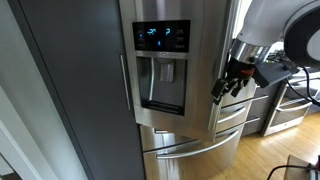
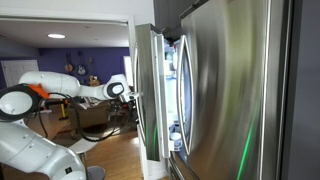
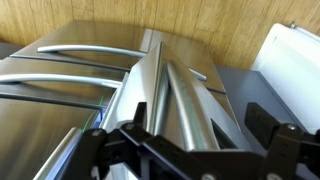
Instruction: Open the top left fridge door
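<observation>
my hand [image 1: 222, 88] spread open, fingers straddling the long bar handle [image 3: 185, 100] of the top left fridge door [image 1: 165, 110], no clamp yet

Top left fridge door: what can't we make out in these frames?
- Grasp: in an exterior view the gripper is small and dark against the edge of the top left fridge door. Contact is unreadable.
- Closure: in the wrist view the fingers are cut off by the bottom edge.
- Interior: an exterior view shows only a lit gap with some containers on the shelves. The door hides the rest.
- Display panel: figures too small.
</observation>
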Robot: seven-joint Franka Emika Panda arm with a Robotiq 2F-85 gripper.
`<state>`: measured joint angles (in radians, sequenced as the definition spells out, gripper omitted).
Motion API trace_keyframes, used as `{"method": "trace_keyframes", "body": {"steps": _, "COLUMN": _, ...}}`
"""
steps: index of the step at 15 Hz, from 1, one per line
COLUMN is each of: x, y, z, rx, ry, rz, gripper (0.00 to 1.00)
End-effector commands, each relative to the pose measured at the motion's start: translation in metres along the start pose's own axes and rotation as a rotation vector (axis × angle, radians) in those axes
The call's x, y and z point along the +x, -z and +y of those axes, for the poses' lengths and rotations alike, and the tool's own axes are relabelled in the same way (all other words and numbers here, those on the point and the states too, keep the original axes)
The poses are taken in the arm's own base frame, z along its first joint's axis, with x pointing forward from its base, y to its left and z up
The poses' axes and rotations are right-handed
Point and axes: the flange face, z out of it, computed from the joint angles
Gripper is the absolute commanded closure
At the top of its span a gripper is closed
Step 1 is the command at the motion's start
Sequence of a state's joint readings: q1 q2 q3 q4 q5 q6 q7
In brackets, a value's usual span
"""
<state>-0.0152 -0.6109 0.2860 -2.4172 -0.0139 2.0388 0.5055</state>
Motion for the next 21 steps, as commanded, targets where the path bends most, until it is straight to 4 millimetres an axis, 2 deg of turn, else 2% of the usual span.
{"method": "trace_keyframes", "body": {"steps": 1, "x": -0.002, "y": 0.011, "z": -0.012, "rx": 0.067, "ry": -0.007, "rz": -0.145, "gripper": 0.0}}
{"method": "trace_keyframes", "body": {"steps": 3, "x": -0.008, "y": 0.025, "z": -0.013, "rx": 0.066, "ry": -0.026, "rz": -0.19, "gripper": 0.0}}
{"method": "trace_keyframes", "body": {"steps": 9, "x": -0.029, "y": 0.061, "z": 0.005, "rx": 0.001, "ry": -0.052, "rz": -0.2, "gripper": 0.0}}
{"method": "trace_keyframes", "body": {"steps": 12, "x": -0.04, "y": 0.077, "z": 0.024, "rx": -0.024, "ry": -0.026, "rz": -0.081, "gripper": 0.0}}
{"method": "trace_keyframes", "body": {"steps": 21, "x": -0.059, "y": 0.146, "z": 0.087, "rx": -0.103, "ry": 0.075, "rz": 0.27, "gripper": 0.0}}
